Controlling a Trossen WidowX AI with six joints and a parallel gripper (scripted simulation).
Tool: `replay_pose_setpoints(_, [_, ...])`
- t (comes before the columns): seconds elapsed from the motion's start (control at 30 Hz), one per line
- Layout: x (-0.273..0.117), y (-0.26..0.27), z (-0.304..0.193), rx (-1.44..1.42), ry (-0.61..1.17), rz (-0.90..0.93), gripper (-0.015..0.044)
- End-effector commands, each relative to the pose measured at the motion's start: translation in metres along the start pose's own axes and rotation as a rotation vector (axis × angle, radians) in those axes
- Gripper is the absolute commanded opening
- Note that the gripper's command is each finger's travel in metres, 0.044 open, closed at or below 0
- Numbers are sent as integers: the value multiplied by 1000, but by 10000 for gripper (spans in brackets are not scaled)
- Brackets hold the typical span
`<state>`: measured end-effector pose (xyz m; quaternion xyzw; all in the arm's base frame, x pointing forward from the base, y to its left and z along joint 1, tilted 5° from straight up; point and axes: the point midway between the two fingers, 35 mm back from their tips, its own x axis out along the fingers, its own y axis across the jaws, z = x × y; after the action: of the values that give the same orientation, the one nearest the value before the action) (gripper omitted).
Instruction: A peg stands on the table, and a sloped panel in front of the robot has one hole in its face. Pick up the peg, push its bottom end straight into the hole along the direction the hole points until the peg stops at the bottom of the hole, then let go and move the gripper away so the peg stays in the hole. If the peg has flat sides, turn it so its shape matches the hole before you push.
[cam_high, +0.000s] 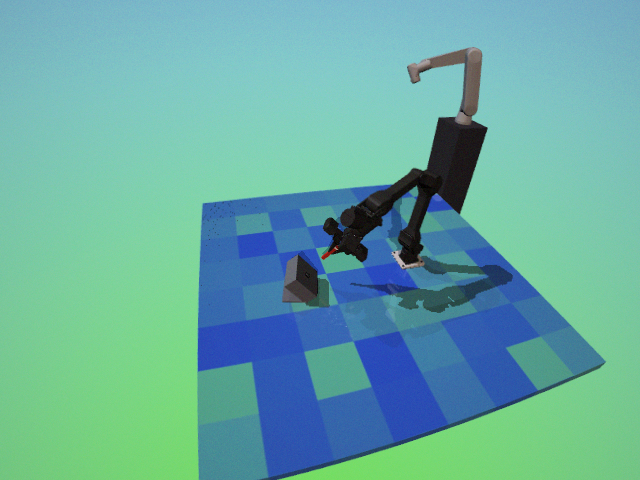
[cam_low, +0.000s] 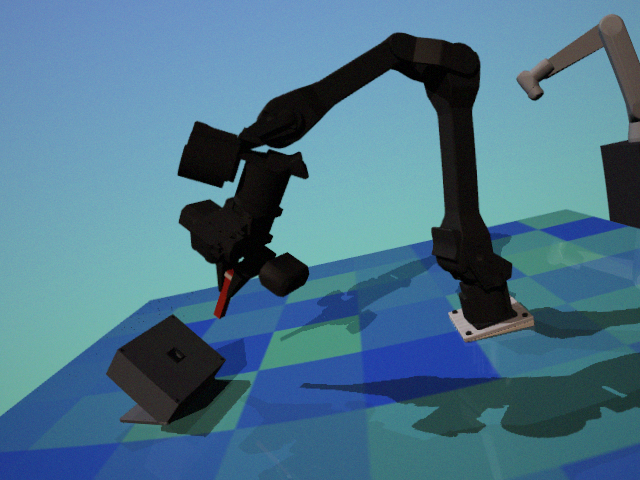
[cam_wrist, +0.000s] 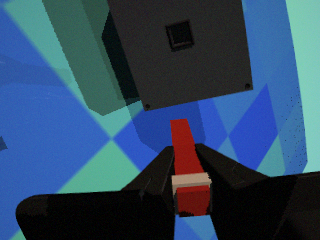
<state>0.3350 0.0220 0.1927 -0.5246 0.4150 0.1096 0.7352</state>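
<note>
Currently in my pincer (cam_high: 334, 248) (cam_low: 227, 283) (cam_wrist: 186, 162): one red peg (cam_high: 329, 252) (cam_low: 223, 297) (cam_wrist: 185, 145), pale-banded, gripped, tilted, held above the table (cam_high: 338, 366) (cam_low: 320, 356) (cam_wrist: 45, 120). Item two: dark sloped panel (cam_high: 308, 284) (cam_low: 165, 372) (cam_wrist: 195, 70), square hole unfilled, near the peg's free end, apart from it.

Tabletop (cam_high: 338, 369) (cam_low: 320, 413): sloped panel (cam_high: 302, 281) (cam_low: 160, 361) (cam_wrist: 200, 65) placed upon it, hole (cam_high: 307, 274) (cam_low: 176, 354) (cam_wrist: 179, 35) set in its face. In the exterior view, arm base plate (cam_low: 524, 321) (cam_high: 419, 264) mounted on the same top, to the right of the panel and well apart. Peg (cam_high: 329, 252) (cam_low: 222, 299) (cam_wrist: 185, 145) held between the fingers of the gripper (cam_high: 336, 246) (cam_low: 225, 289) (cam_wrist: 184, 152), above the tabletop, near the panel, outside the hole. Pedestal (cam_high: 454, 160) (cam_low: 620, 180) located behind the arm in the top view; second arm (cam_high: 471, 82) (cam_low: 620, 67) mounted on it.
</note>
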Motion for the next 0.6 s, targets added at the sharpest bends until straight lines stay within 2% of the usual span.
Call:
replay_pose_setpoints(0.0, [-2, 1, 3, -18, -9, -18, 0])
replay_pose_setpoints(0.57, [-13, 7, 22, -88, -58, -83, 0])
